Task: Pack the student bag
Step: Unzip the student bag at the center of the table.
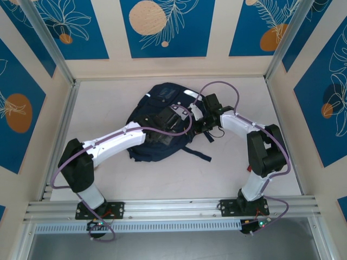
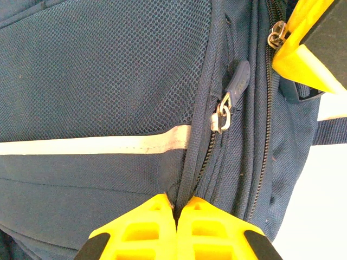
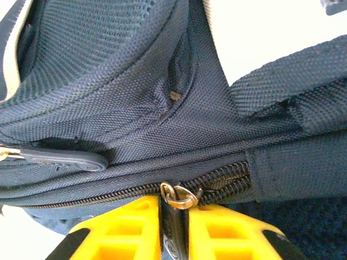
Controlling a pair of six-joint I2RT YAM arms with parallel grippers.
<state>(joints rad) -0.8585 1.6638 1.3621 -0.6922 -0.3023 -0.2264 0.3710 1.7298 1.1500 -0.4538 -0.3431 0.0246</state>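
Navy student bag (image 1: 162, 95), zippers (image 2: 201, 165) between fingers (image 2: 135, 235) (left, right)

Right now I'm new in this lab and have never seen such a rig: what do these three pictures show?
Two robot arms are bolted at the near edge of a table. One picture looks down from above; the other two come from cameras on each wrist, with yellow fingers at the bottom. A navy student bag lies on the table. The left gripper pinches its fabric beside a zipper; the right gripper grips a zipper pull.
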